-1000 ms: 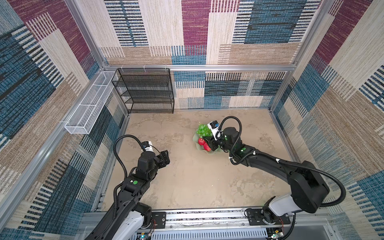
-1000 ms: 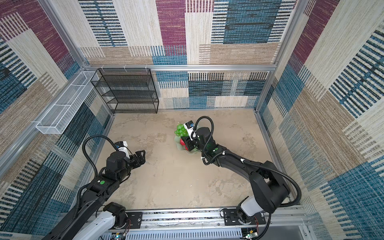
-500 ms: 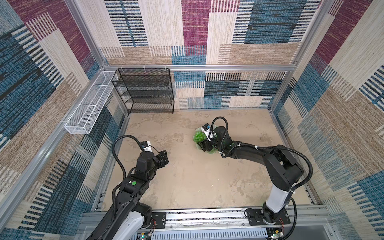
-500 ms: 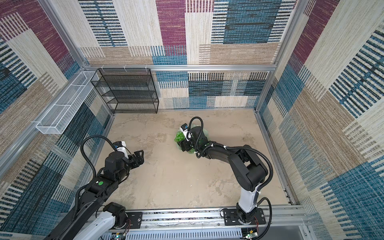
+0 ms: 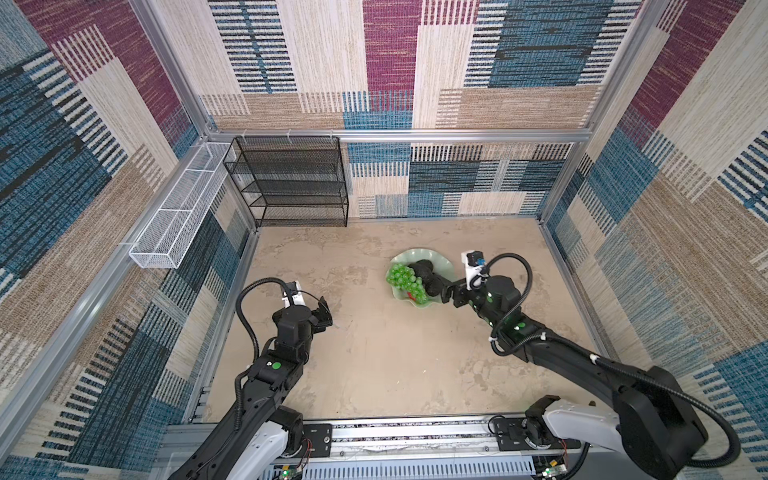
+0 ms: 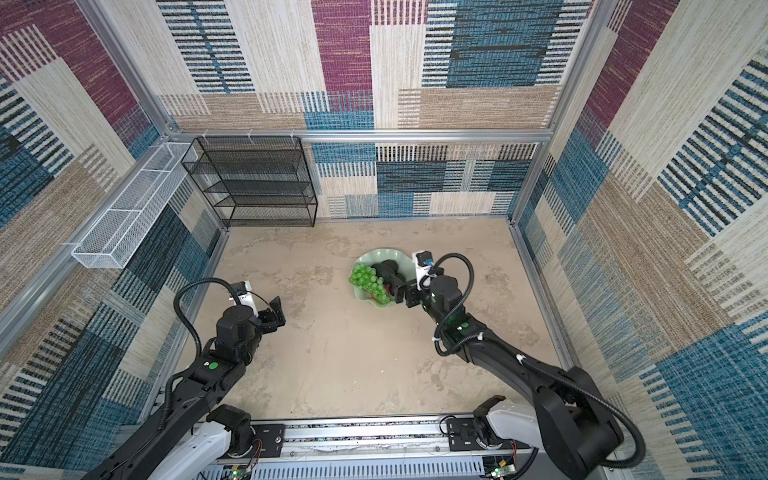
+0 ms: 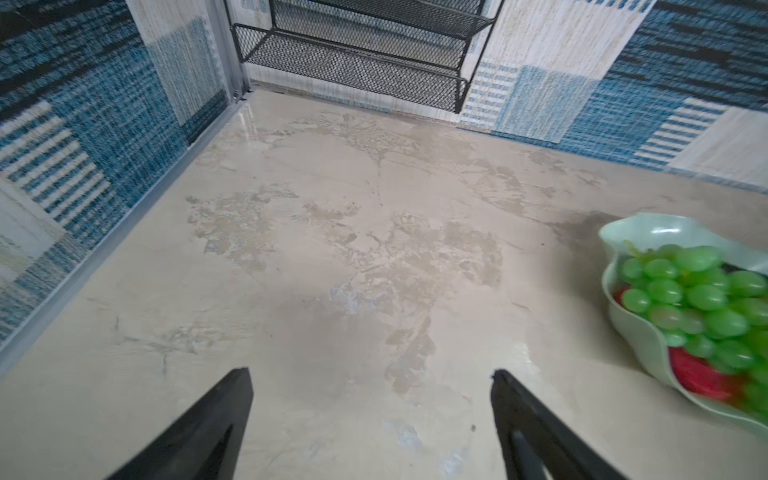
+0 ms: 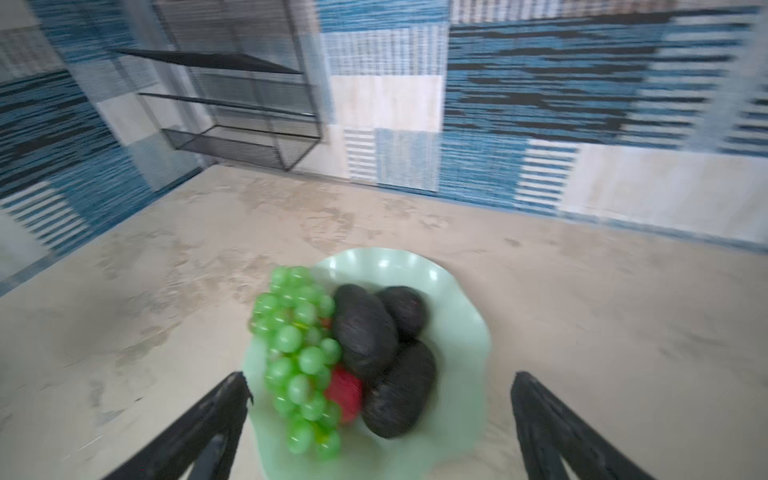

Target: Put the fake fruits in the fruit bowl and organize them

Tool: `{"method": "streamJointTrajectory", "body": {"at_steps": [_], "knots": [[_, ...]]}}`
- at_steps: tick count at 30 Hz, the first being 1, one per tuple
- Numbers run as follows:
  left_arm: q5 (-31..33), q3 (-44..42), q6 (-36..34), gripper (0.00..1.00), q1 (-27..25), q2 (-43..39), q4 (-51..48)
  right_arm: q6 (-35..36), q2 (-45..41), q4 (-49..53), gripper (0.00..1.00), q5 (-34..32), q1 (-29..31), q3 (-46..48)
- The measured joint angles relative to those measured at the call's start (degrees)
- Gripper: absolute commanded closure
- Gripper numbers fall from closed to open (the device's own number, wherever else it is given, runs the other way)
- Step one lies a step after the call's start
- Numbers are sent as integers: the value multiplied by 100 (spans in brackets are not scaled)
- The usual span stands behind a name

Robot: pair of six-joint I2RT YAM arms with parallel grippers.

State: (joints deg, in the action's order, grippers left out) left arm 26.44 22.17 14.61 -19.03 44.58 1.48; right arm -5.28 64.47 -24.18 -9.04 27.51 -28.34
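Desk [image 5: 374,353]: matt beige, mottled, flat. Apart from the bowl nothing lies loose on it in either top view, so I judge collecting finished and only tidying possibly left. Black mesh rack [image 5: 291,183] stands against the back wall and a white wire basket [image 5: 174,216] hangs on the left wall; both are well apart from the work and play no part. Bowl [image 5: 419,252]: right of centre, glossy pale mint, shallow, wavy rim. The low wall will hold round fruit only if it sits nested. Grapes [image 8: 297,353]: bright green translucent beads in a loose bunch, draped along one side of the bowl and partly over its rim. That is probably the easiest resting place for something limp, though it could slide out. Three avocados [image 8: 363,332]: dark, oval, bumpy skin, packed against each other beside the grapes, each wedging its neighbour. One apple [image 8: 345,392]: smooth and red, tucked between grapes and avocados. A smaller red patch farther in may be the second apple; I cannot confirm. Right gripper [image 8: 380,376]: fingers spread wide, nothing between them, poised at the bowl's near rim; contact cannot be told and the wrist view is blurred. Left gripper [image 7: 370,371]: also released and empty, hovering over bare desk well apart from the bowl, clear of the other arm.
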Motion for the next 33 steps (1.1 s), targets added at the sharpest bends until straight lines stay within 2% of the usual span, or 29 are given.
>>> {"method": "streamJointTrajectory", "body": {"at_steps": [3, 7, 10, 13, 17, 21, 23, 25, 26, 27, 33], "knots": [[348, -251, -511, 1, 249, 393, 643, -66, -546, -326, 0, -815, -177, 664], [269, -455, -791, 1, 933, 1056, 1394, 114, -922, -931, 0, -1779, -461, 1384], [-52, -531, -872, 1, 1316, 1729, 1784, 258, -1016, -1582, 0, -2013, -870, 1917], [-498, -378, -999, 1, 1416, 2240, 2184, 389, -726, -2277, 0, -2002, -1331, 2229], [-914, -363, -1185, 1, 1493, 2887, 3152, 407, 225, -3359, 0, -1683, -1939, 2424], [-1187, -44, -1314, 1, 1582, 3414, 3497, 636, 1368, -4328, 0, -1158, -2033, 2258], [-1222, -48, -1335, 1, 1609, 3803, 4076, 780, 1908, -4712, 0, -890, -2079, 2068], [-1340, -142, -1379, 1, 1631, 4223, 4463, 817, 1971, -4680, 0, -549, -2234, 1947], [-1335, -127, -1397, 1, 1644, 4286, 4288, 815, 2059, -4924, 0, -472, -2319, 1952], [-1335, -44, -1405, 1, 1663, 4277, 4170, 813, 2264, -5246, 0, -367, -2387, 1967], [-1368, 116, -1412, 1, 1768, 4341, 4483, 787, 2396, -5099, 0, 177, -2553, 1775]]}}
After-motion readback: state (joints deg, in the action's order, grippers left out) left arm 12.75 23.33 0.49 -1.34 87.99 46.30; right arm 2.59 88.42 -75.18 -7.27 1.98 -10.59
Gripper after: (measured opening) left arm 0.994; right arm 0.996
